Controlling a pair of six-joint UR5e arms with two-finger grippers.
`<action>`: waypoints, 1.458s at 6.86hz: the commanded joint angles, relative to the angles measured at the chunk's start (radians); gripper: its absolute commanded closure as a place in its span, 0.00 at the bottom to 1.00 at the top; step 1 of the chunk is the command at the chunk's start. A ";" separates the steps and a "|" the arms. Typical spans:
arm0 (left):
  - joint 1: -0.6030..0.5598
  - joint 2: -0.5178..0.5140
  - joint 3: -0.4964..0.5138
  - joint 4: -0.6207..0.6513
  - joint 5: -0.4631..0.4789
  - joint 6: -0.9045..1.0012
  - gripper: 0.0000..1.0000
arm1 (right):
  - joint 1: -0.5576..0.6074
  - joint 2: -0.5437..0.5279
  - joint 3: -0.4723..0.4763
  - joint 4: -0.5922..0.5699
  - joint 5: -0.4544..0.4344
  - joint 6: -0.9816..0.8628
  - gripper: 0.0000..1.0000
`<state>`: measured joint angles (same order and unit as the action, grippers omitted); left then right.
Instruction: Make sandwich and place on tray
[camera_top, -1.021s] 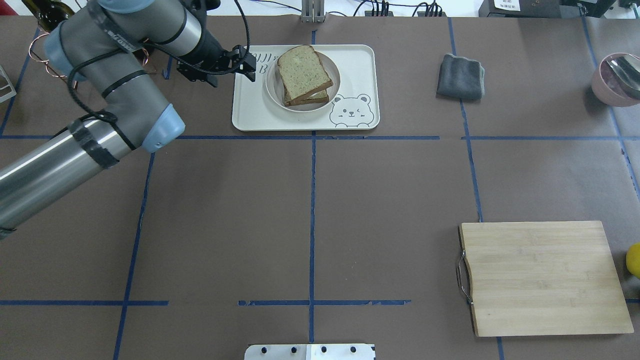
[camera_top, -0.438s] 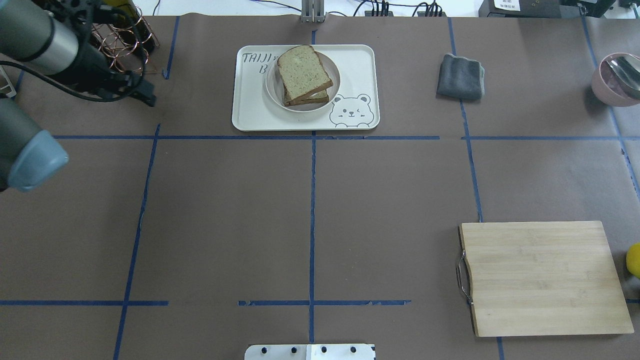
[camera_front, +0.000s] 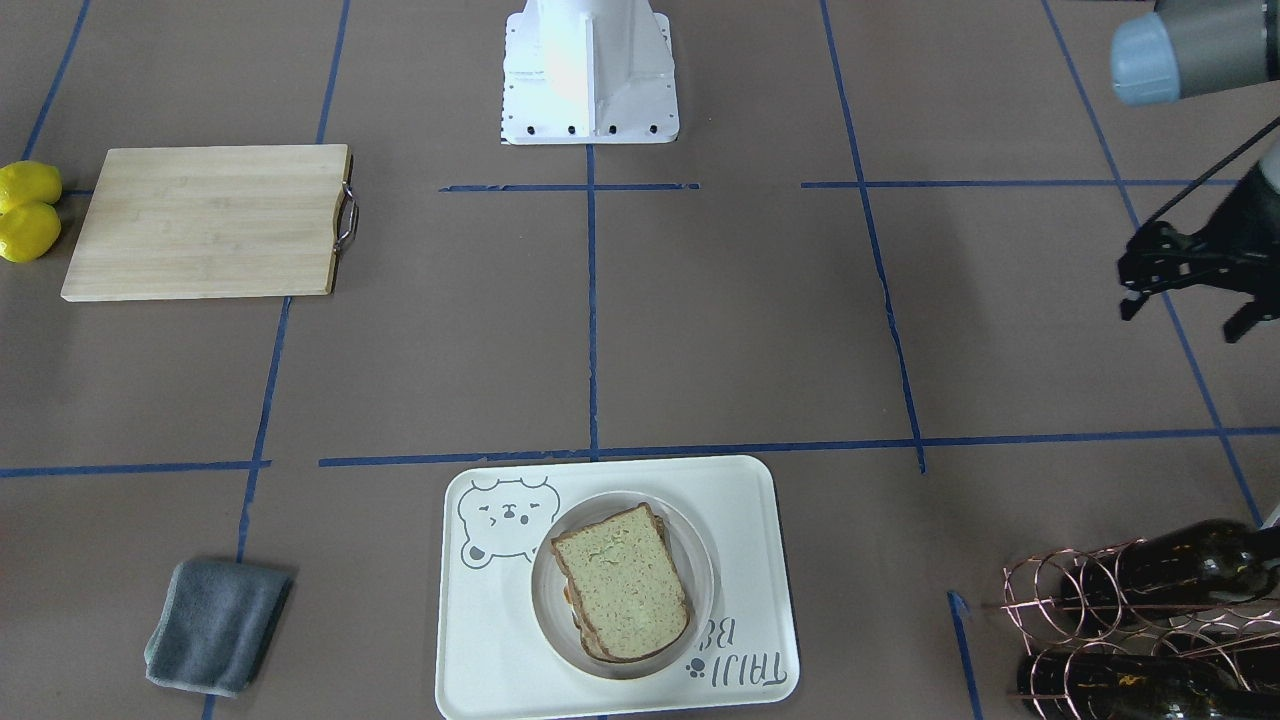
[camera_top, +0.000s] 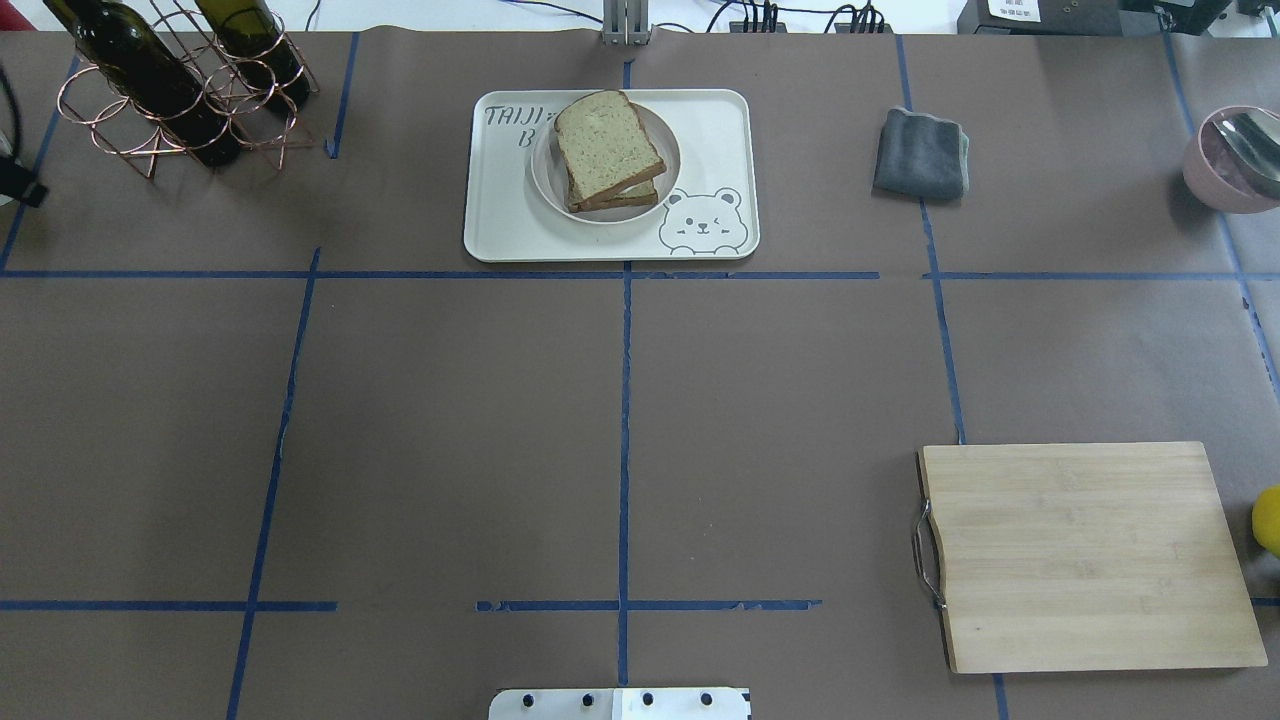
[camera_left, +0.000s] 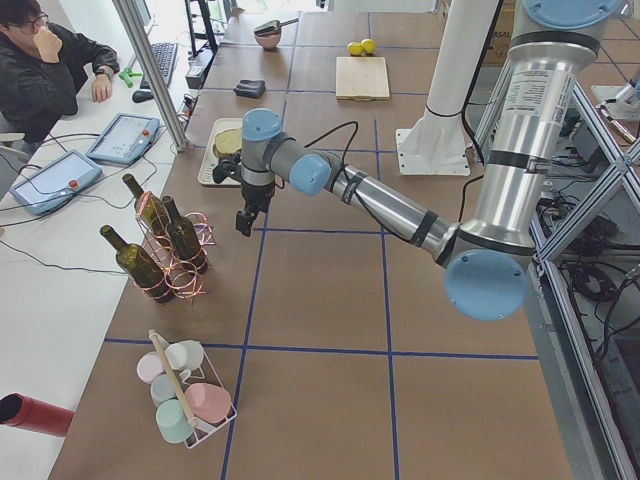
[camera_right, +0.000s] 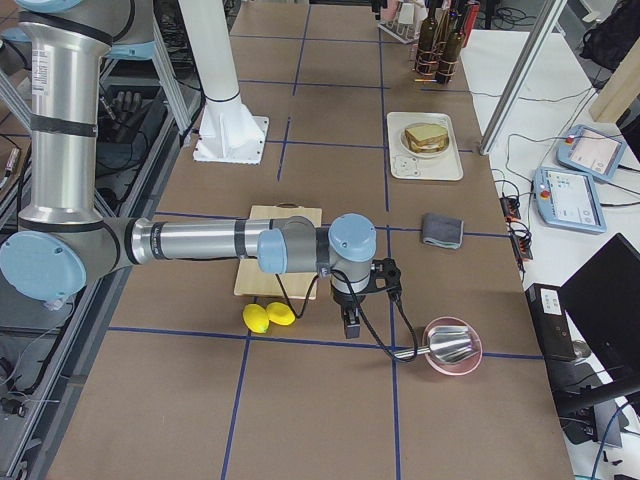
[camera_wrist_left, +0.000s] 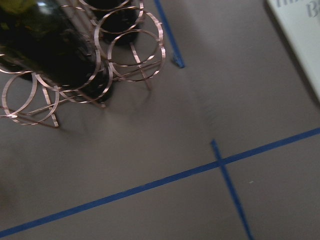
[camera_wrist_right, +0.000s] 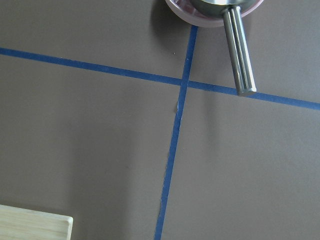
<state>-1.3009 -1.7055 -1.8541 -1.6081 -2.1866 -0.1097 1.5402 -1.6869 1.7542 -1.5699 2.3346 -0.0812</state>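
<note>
The sandwich (camera_top: 608, 148), two tan bread slices stacked, lies on a round white dish on the cream bear tray (camera_top: 720, 130) at the table's far middle. It also shows in the front-facing view (camera_front: 622, 595) on the tray (camera_front: 745, 510). The egg is hidden between the slices. My left gripper (camera_front: 1185, 318) is open and empty, above bare table far to the tray's left, near the bottle rack; only its tip (camera_top: 22, 188) shows overhead. My right gripper (camera_right: 348, 322) shows only in the exterior right view, near the lemons and the pink bowl; it is open and empty.
A copper rack with wine bottles (camera_top: 180, 90) stands at the far left. A grey cloth (camera_top: 920, 153) lies right of the tray. A wooden cutting board (camera_top: 1085, 555), lemons (camera_front: 28, 210) and a pink bowl with a ladle (camera_top: 1235, 160) are on the right.
My left arm has drawn back from the tray's left edge to the far left, almost out of the overhead view, uncovering the bottle rack. The sandwich and tray have not moved.
</note>
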 joint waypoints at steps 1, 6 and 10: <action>-0.197 0.152 0.073 -0.004 -0.147 0.232 0.00 | 0.000 -0.025 -0.007 0.004 0.035 -0.008 0.00; -0.261 0.296 0.078 0.005 -0.196 0.239 0.00 | 0.000 -0.019 0.005 0.005 0.035 -0.008 0.00; -0.262 0.314 0.065 0.007 -0.197 0.243 0.00 | 0.001 -0.007 0.004 0.007 0.036 -0.003 0.00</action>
<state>-1.5626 -1.3930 -1.7886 -1.6009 -2.3835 0.1327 1.5403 -1.6967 1.7575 -1.5643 2.3754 -0.0873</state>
